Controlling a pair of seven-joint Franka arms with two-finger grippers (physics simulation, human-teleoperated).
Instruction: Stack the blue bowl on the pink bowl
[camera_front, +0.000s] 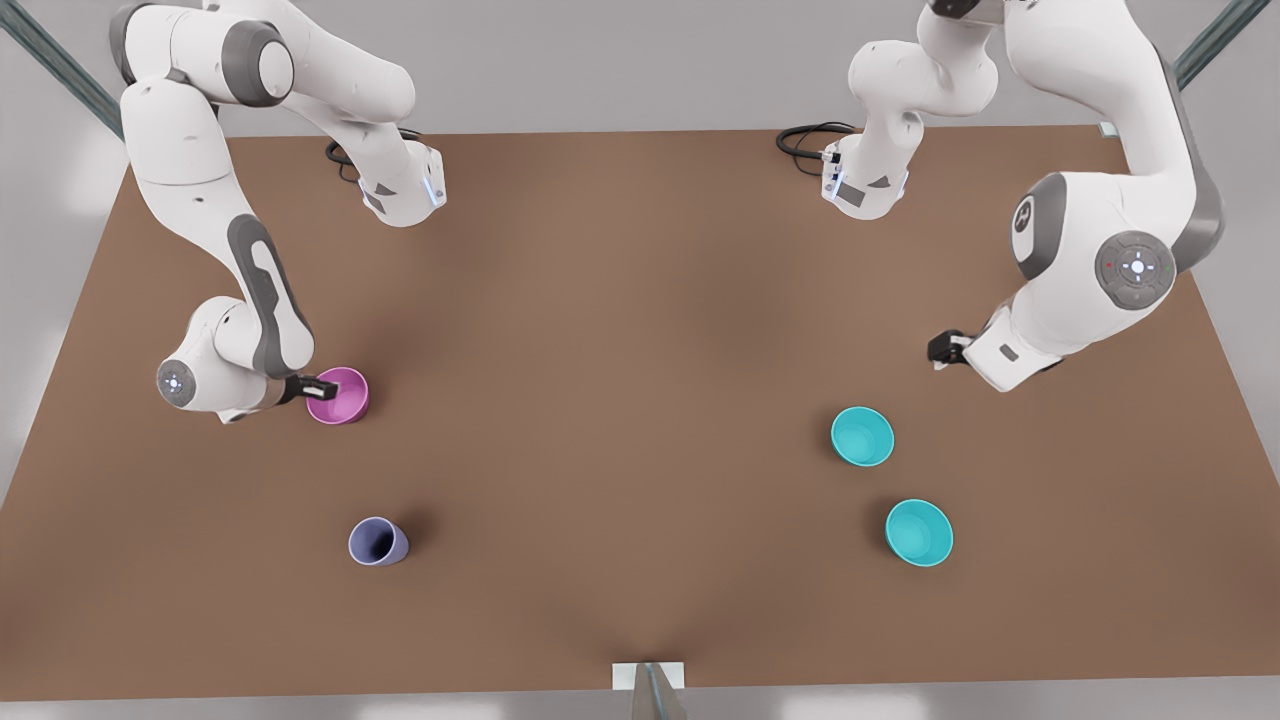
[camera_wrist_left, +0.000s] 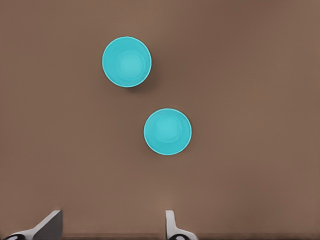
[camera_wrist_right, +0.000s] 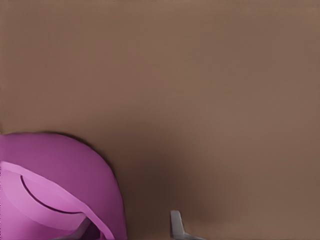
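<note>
- Pink bowl sits on the brown table at the front view's left; my right gripper straddles its rim, one finger inside, not visibly clamped.
- Two turquoise bowls stand apart at the front view's right.
- My left gripper hovers near them, fingers spread wide.

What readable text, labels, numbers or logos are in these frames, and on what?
None readable.
The small round pink plastic bowl, the two small round turquoise plastic bowls, the lavender-purple cup and the brown table are plain.
The round grey button pad on the arm at the front view's right carries marks too small to read.
</note>
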